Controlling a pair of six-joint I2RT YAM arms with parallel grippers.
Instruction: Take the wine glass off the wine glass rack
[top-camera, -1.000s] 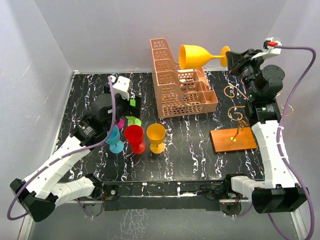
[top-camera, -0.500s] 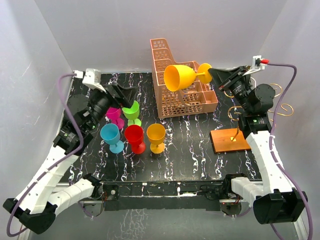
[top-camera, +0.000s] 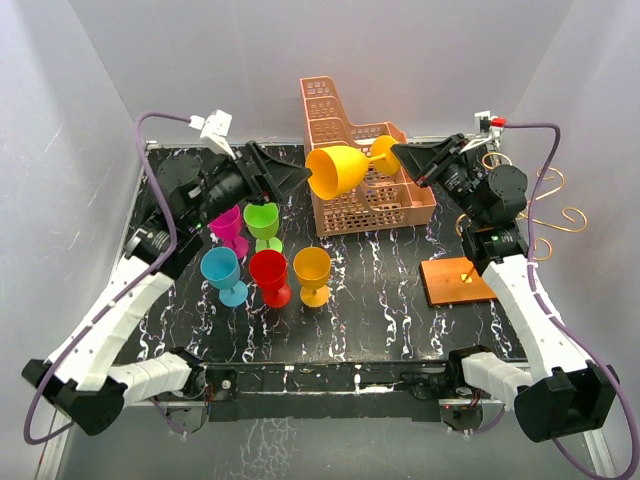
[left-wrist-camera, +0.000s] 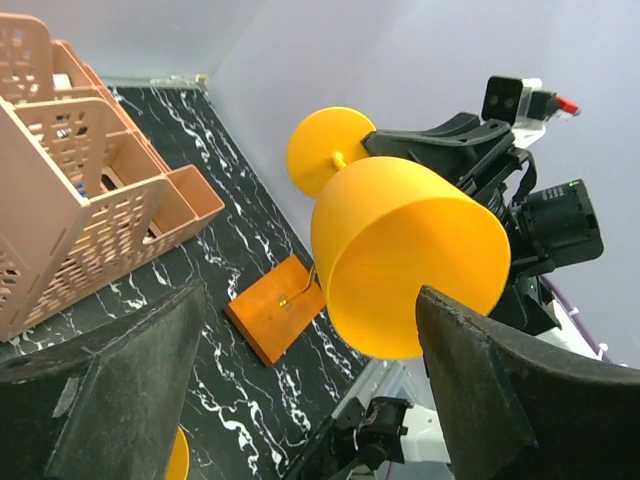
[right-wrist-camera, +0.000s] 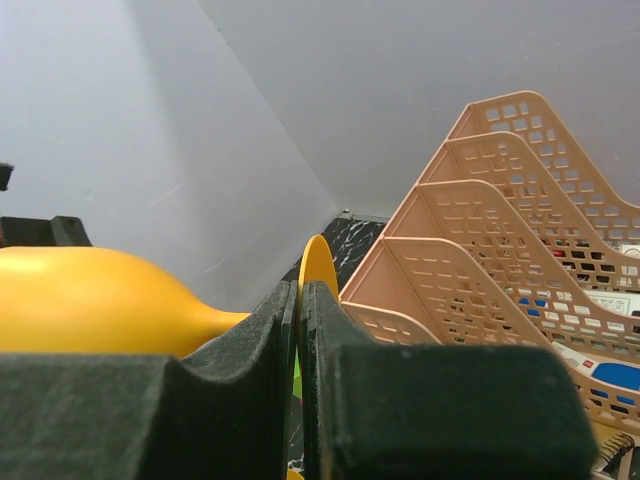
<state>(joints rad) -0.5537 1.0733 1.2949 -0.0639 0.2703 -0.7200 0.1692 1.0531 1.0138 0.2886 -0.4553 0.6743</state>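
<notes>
A yellow wine glass (top-camera: 335, 172) hangs on its side in the air over the front of the lattice basket. My right gripper (top-camera: 402, 156) is shut on the thin foot disc (right-wrist-camera: 318, 262) of the wine glass (right-wrist-camera: 80, 300). The bowl's mouth points left at my left gripper (top-camera: 297, 175), which is open and stops just short of the rim. In the left wrist view the wine glass (left-wrist-camera: 410, 260) fills the space ahead of the left gripper (left-wrist-camera: 310, 295), close to the right finger (left-wrist-camera: 500, 390). The wine glass rack (top-camera: 458, 281) stands at the right, its gold wire hooks (top-camera: 560, 215) bare.
A peach lattice basket (top-camera: 360, 195) stands at the back centre below the glass. Several coloured glasses stand on the black marbled table: pink (top-camera: 228, 225), green (top-camera: 263, 218), teal (top-camera: 222, 270), red (top-camera: 268, 272), yellow (top-camera: 312, 270). The rack's base board (left-wrist-camera: 275, 312) lies beyond the glass.
My right arm carried the yellow glass left and down from beside the rack to over the basket. My left arm rose from the table glasses and swung right towards the bowl.
</notes>
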